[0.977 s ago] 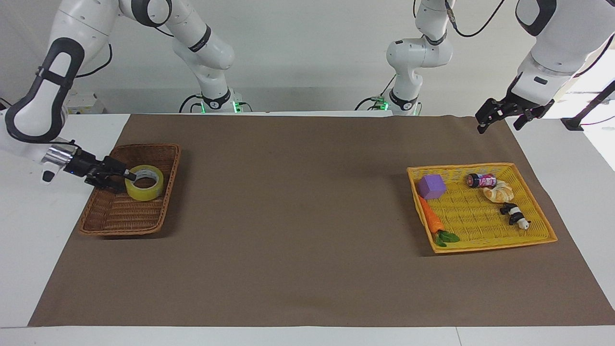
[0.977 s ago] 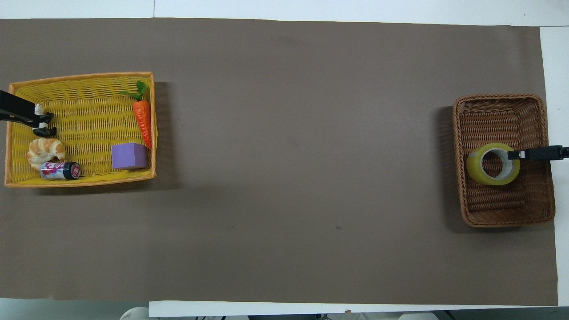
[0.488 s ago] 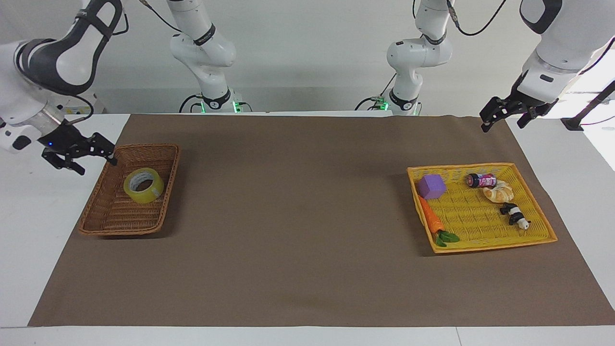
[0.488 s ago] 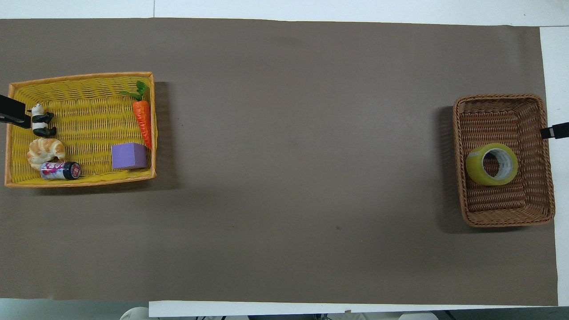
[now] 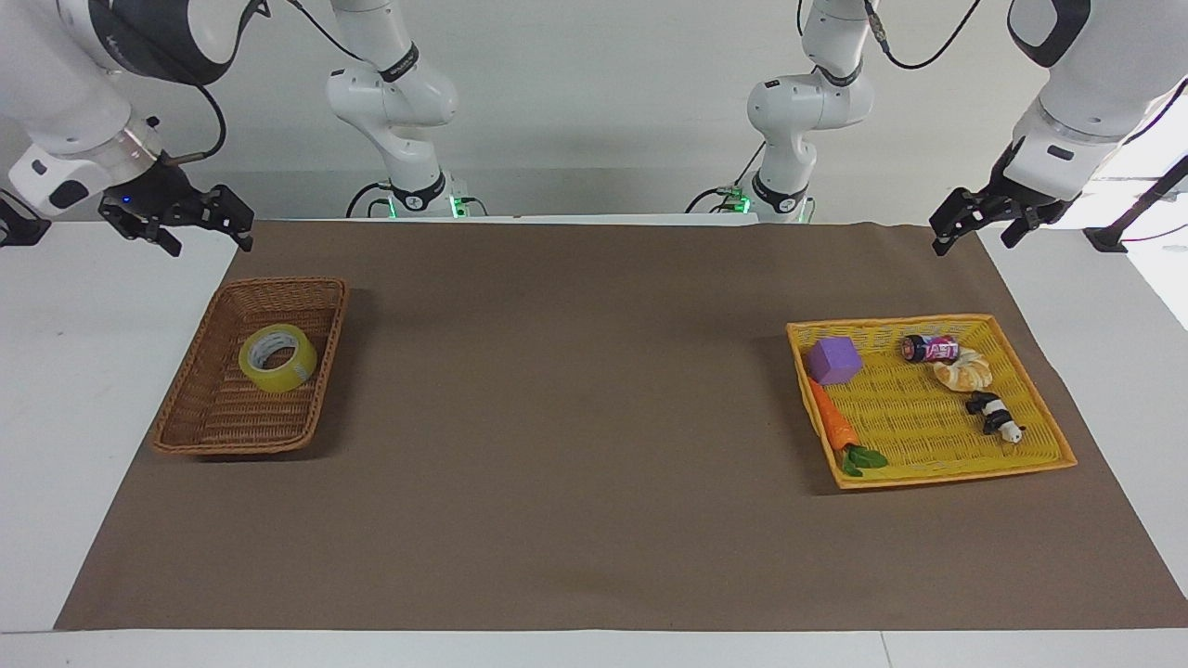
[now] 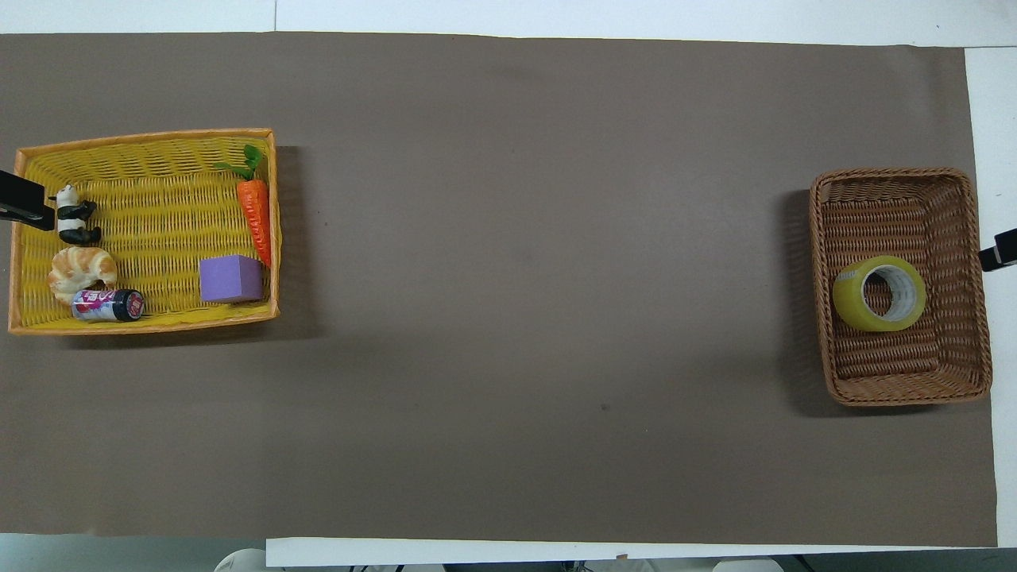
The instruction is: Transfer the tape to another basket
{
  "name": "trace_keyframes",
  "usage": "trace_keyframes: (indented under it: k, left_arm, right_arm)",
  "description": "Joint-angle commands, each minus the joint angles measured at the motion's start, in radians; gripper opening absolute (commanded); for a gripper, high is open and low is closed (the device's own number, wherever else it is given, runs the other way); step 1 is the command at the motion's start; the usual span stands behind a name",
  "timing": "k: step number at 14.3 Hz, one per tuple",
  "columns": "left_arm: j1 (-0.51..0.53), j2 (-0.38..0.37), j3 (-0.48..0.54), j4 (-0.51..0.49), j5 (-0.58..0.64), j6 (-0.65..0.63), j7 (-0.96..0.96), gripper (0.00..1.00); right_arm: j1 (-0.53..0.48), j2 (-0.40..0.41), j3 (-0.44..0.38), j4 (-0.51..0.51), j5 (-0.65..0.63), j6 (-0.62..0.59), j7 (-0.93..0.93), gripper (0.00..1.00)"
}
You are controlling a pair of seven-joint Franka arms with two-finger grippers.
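The tape (image 5: 277, 359) lies flat in the dark brown wicker basket (image 5: 213, 436), toward the right arm's end of the table; it also shows in the overhead view (image 6: 878, 293) inside the basket (image 6: 906, 393). My right gripper (image 5: 212, 246) is open and empty, raised over the mat's corner beside that basket; only its tip (image 6: 999, 254) shows from overhead. My left gripper (image 5: 972, 245) is open and empty, raised over the mat's edge by the yellow basket (image 5: 928, 477); its tip (image 6: 24, 210) shows from overhead.
The yellow-orange basket (image 6: 143, 326) at the left arm's end holds a purple cube (image 6: 230, 279), a carrot (image 6: 255, 208), a croissant (image 6: 79, 268), a small can (image 6: 108, 305) and a panda figure (image 6: 75, 224). A brown mat (image 6: 508, 318) covers the table.
My right gripper let go of the tape, rose and drew away from the brown basket toward the robots. The tape settled flat in the basket. The left gripper barely moved.
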Motion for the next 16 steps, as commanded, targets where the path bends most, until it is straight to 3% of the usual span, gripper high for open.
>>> trace_keyframes:
  k: [1, 4, 9, 16]
  left_arm:
    - [0.008, -0.018, -0.015, -0.024, -0.005, 0.002, 0.005, 1.00]
    - [0.006, -0.017, -0.015, -0.024, -0.014, 0.005, 0.005, 1.00]
    - [0.006, -0.021, -0.015, -0.032, -0.034, 0.007, 0.004, 1.00]
    - [0.042, -0.024, -0.003, -0.037, -0.034, -0.007, -0.002, 1.00]
  right_arm:
    - [0.003, 0.023, 0.007, 0.032, -0.007, -0.034, 0.024, 1.00]
    - [0.096, -0.015, -0.031, -0.011, -0.019, -0.005, 0.082, 1.00]
    - [0.104, -0.072, -0.039, -0.051, -0.022, 0.009, 0.099, 1.00]
    - [0.100, -0.073, -0.041, -0.050, -0.051, 0.012, 0.098, 1.00]
